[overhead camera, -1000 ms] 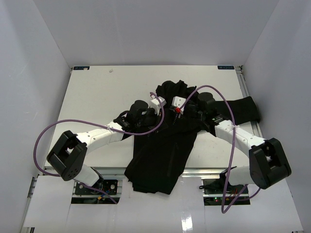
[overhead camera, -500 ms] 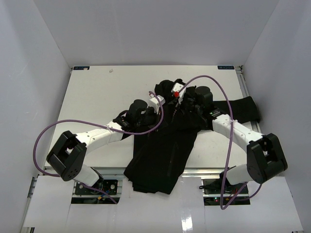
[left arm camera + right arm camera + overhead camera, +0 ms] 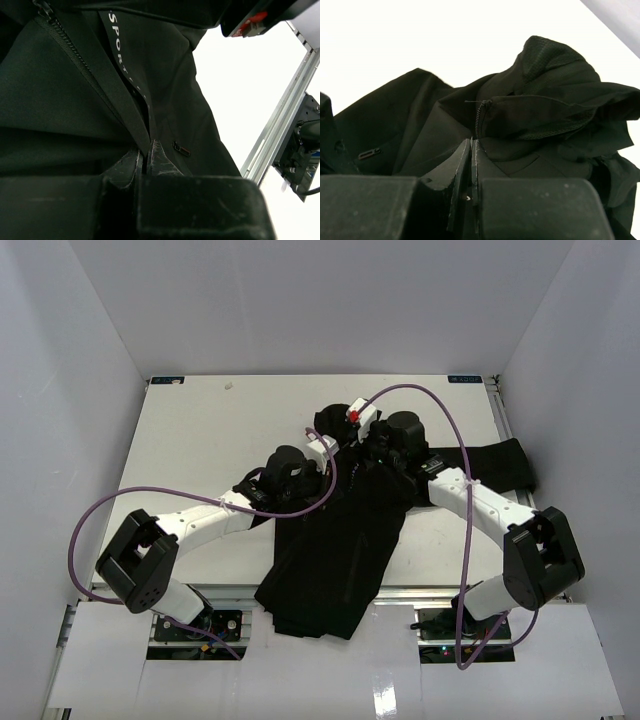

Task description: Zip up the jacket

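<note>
two grippers meet on the jacket (image 3: 340, 540), which lies from the middle of the tabletop (image 3: 200, 440) over its near edge. left gripper (image 3: 147, 156) is clamped on fabric beside the zipper (image 3: 75, 55). right gripper (image 3: 471, 145) is pinched on the pull just under the zipper's top. judged best: left holds taut, right pulls straight along the teeth.

White bench (image 3: 220, 430), bare left of the left fingers (image 3: 125, 167) and beyond both pairs. Carries a black jacket (image 3: 340, 540), bunched under and around the fingers, one sleeve stretching right past the right fingers (image 3: 457, 165), hem hanging over the near edge behind them.
</note>
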Controlling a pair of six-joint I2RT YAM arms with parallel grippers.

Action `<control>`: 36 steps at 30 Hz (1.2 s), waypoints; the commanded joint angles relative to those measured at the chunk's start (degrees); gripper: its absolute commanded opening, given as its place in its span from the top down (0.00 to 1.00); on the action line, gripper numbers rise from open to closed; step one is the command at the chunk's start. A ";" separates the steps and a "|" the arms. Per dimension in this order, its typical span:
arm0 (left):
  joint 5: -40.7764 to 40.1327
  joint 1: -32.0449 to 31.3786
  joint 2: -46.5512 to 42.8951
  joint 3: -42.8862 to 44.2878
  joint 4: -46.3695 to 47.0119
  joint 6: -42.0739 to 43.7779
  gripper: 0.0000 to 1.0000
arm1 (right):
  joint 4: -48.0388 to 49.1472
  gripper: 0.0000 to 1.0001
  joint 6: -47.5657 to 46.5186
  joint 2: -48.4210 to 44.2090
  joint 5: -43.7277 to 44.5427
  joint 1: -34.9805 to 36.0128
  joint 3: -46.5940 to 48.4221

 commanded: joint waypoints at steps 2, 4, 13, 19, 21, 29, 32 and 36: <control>0.16 -2.61 -0.92 1.07 -3.56 0.15 1.00 | 14.23 0.92 -0.38 -1.91 10.15 1.97 1.86; -1.07 -3.20 -0.69 1.14 -3.97 0.15 1.00 | 17.05 0.92 -0.07 -1.33 11.88 2.48 1.76; -9.72 -6.05 -2.44 -0.87 -3.98 0.05 1.00 | 25.57 0.92 2.90 6.42 17.76 3.67 5.67; -16.79 -8.35 -3.34 -3.19 -2.68 -1.91 0.92 | 21.67 0.92 6.88 6.50 19.82 3.68 7.43; -16.05 -8.29 -5.77 -5.01 -0.79 -2.99 0.61 | 20.44 0.92 8.44 4.35 19.68 3.75 3.93; -6.11 -3.26 -15.41 -7.59 2.84 -8.36 0.36 | 23.33 0.92 12.93 -10.61 19.14 3.63 -14.48; -4.87 -0.38 -17.06 -8.93 4.07 -11.14 0.35 | 23.93 0.92 13.10 -16.20 20.11 3.23 -21.74; -2.46 2.27 -15.24 -8.23 5.01 -11.71 0.35 | 23.91 0.92 16.58 -24.58 22.69 2.80 -28.41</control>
